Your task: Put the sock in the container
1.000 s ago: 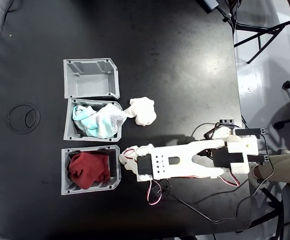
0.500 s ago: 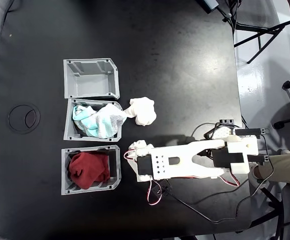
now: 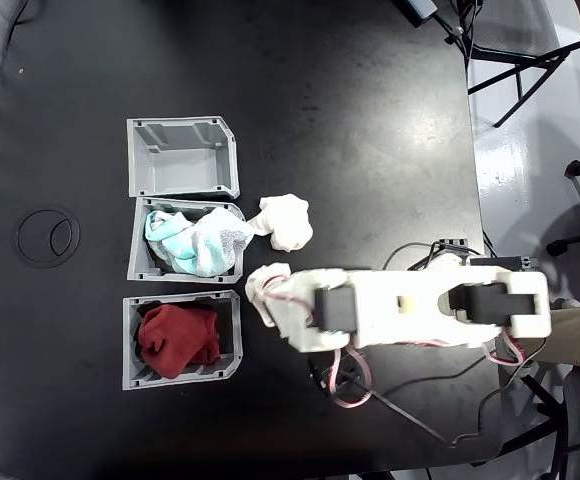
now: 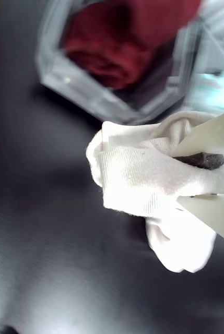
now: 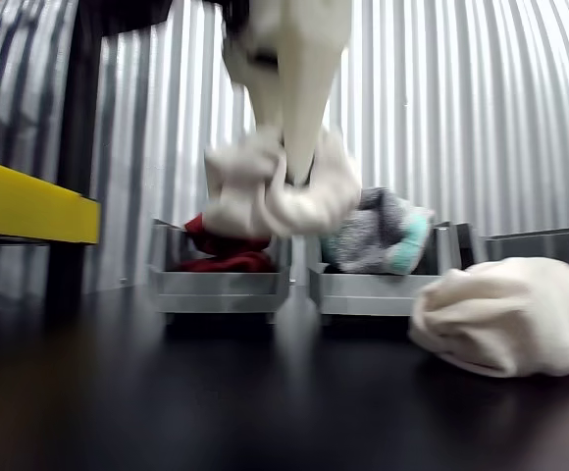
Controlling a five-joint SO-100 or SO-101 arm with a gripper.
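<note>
**Sock pinched and held off the surface**

The jaws are pressed onto the small white balled-up sock (image 4: pixel 148 177); in the wrist view one pale finger (image 4: pixel 211 136) lies over the cloth and the other under it, a dark pad between them. The gripper (image 3: pixel 262 290) of the white arm (image 3: pixel 420 308) holds the sock (image 3: pixel 267 280) near the chamfered corners of two bins in the fixed view. In the other view the sock (image 5: pixel 275 191) hangs clear above the black surface (image 5: pixel 216 392), in front of the bins.

The gray plastic bin with red cloth (image 3: pixel 182 340) sits just left of the sock in the fixed view. Next up is the matching bin with teal-and-white cloth (image 3: pixel 190 240). Beyond that stands the gray plastic rectangular container (image 3: pixel 182 157), well apart from the sock. A larger, lumpy white bundle (image 3: pixel 287 221) rests on the surface (image 3: pixel 350 120) beside the middle bin.
</note>
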